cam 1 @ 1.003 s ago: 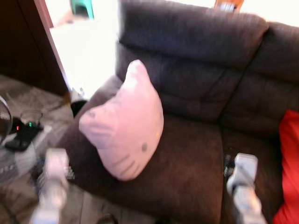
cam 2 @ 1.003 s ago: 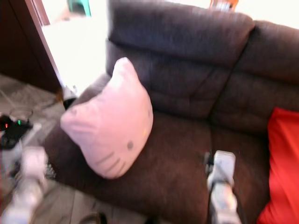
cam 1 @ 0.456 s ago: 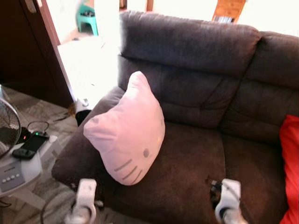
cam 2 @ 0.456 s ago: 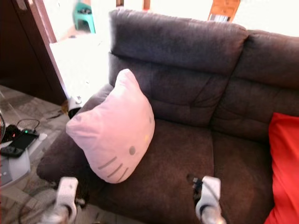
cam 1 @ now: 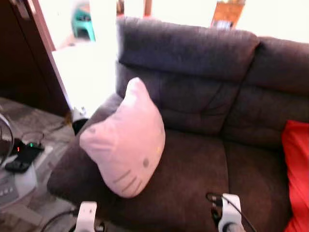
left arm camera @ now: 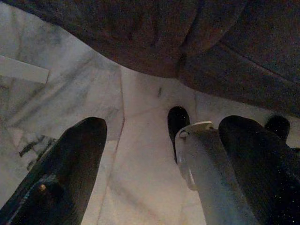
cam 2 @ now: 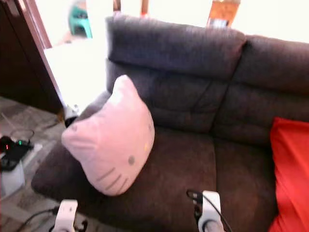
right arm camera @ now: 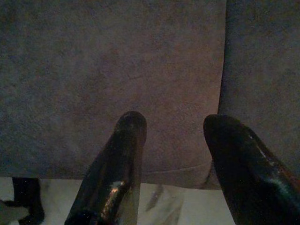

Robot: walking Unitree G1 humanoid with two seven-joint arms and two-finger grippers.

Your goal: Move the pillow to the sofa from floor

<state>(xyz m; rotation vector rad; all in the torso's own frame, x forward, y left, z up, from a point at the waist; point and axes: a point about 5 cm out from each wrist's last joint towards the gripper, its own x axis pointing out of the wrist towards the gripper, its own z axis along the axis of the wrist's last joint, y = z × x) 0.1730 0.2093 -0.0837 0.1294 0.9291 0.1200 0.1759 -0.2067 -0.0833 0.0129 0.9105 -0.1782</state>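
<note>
The left gripper (left arm camera: 159, 159) hangs low in front of the sofa's front edge, its two black fingers (left arm camera: 65, 164) spread wide with nothing between them; beneath it lie pale marbled floor tiles (left arm camera: 140, 187) and the dark underside of the seat. The right gripper (right arm camera: 178, 154) is likewise parted and empty, poised over the front of the brown seat cushion (right arm camera: 117, 70) near a seam between cushions. In the head views both silver wrists sit at the bottom edge, the left arm (cam 1: 87, 216) by the seat's left corner and the right arm (cam 1: 228, 217) before the middle of the seat.

Compared with a second ago, both arms have dropped lower in the head view and pulled away from the pillow (cam 1: 124, 139), which has kept its place on the sofa (cam 1: 193, 63). This suggests the placement is done and the arms are retreating; the task appears essentially complete.

The pillow is pale pink and shaped like a cat's head with pointed ears, whisker lines and a small oval eye. It stands tilted on the left seat, leaning toward the armrest and backrest, and looks soft and plump. A red cushion (cam 1: 295, 169) lies well apart at the sofa's right end.
</note>
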